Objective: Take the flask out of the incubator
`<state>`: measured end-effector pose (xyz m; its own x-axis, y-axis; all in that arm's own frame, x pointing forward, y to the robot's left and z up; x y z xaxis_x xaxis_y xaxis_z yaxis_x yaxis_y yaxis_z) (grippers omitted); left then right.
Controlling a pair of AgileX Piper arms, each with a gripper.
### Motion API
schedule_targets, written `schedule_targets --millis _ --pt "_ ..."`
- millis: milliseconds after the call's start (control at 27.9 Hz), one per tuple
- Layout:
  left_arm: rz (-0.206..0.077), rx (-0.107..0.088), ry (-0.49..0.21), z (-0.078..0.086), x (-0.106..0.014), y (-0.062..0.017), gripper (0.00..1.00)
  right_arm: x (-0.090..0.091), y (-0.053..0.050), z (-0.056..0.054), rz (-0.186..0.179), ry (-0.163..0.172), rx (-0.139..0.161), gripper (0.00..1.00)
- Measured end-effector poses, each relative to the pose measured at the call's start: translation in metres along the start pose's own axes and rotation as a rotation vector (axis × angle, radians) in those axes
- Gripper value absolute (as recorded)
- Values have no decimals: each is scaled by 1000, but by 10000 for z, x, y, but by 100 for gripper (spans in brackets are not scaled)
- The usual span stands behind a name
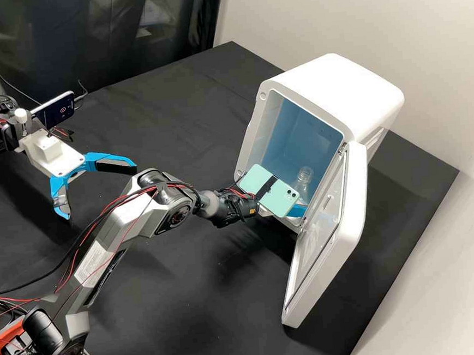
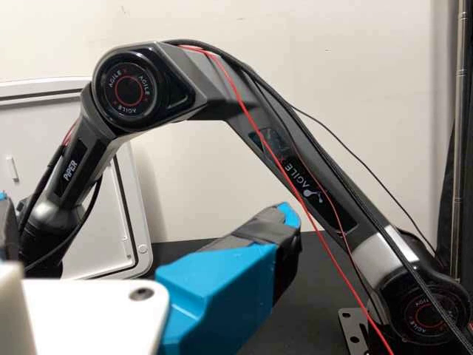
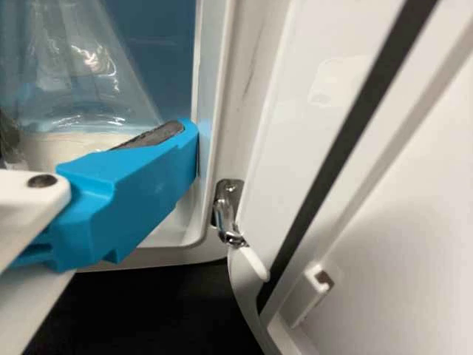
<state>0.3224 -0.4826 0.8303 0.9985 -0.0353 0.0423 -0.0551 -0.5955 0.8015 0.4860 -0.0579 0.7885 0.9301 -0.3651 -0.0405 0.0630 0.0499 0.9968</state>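
Note:
The white incubator with a blue inside stands at the bench's right, its door swung open and hanging forward. The clear flask stands upright inside, near the door hinge. My right arm stretches into the opening, and my right gripper is low beside the flask, mostly hidden behind the mint phone on its wrist. In the right wrist view the flask rises right against that gripper. My left gripper hangs open over the bench at the left, holding nothing; both of its blue fingers show.
The right arm's elbow lies just right of the left gripper. A dark phone on my left wrist sits at the back left. The door's metal hinge is close to the right gripper. A wall runs behind the incubator.

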Motion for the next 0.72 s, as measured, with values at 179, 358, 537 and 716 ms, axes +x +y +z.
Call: schedule_targets --millis 179,358,537,716 --pt "0 0 0 0 0 0 100 0 0 1 0 -1 2 0" --pt "0 0 0 0 0 0 100 0 0 1 0 -1 2 0" --pt "0 0 0 0 0 0 100 -44 -10 27 7 -1 -7 0" --pt "0 0 -1 3 0 0 100 -164 46 7 19 9 -13 0"
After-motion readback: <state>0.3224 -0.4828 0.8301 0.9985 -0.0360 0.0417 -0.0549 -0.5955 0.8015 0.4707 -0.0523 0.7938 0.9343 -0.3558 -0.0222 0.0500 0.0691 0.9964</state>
